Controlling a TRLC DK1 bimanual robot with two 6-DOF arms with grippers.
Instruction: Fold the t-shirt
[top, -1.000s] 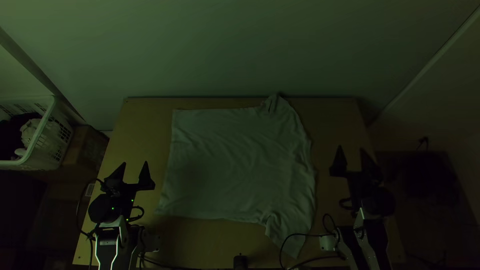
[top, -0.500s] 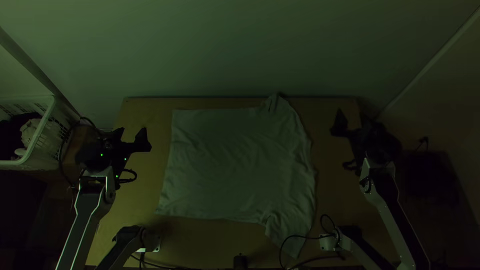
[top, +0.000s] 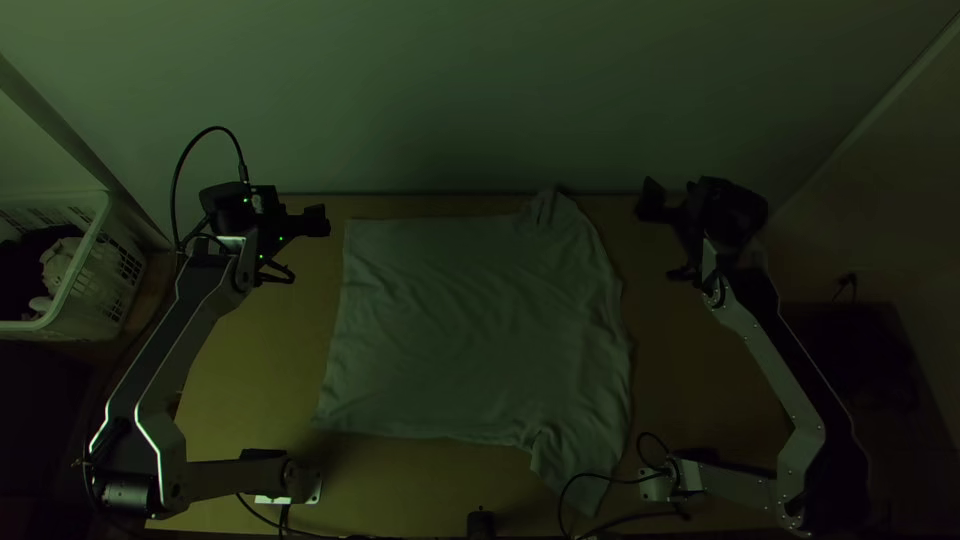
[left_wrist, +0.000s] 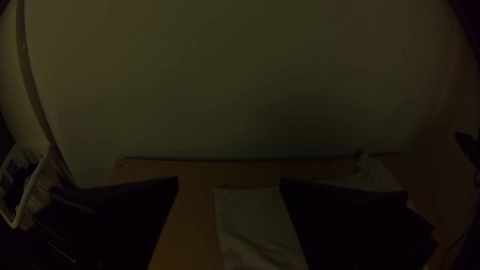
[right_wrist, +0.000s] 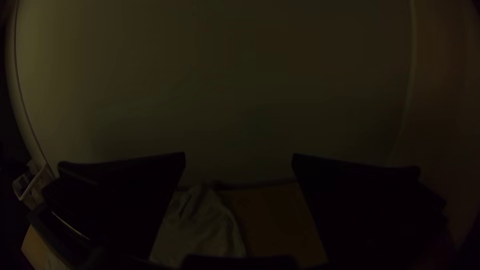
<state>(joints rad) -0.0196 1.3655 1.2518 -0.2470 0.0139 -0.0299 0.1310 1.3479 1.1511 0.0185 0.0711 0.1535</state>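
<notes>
Spread out unfolded on the desk (top: 265, 350), the t-shirt (top: 480, 330), with hem toward the left arm and shoulders toward the right. Creased lightly across the body, more puckered at the far sleeve (top: 560, 215). No cloth in either grasp: left pincer (left_wrist: 229, 182) wide, just past the far hem corner (top: 355, 232); right pincer (right_wrist: 239, 157) wide too, to the right of the far sleeve. Probably right at the start of the first fold, with both far ends to be grasped and brought toward the near side.

Main risk: a miss at the hem corner, from closing too high or too far outside the cloth. On the right, danger of pinching just the rumpled top layer of the sleeve, then folding in a skewed lump. Possible drag of the whole shirt, too, from pulling one end ahead of the other. Near the bases, a black cable (top: 563, 495) across the tip of the near sleeve (top: 570, 465) (easy to overlook in this gloom), likely to snag or hold down that sleeve during later folding.
</notes>
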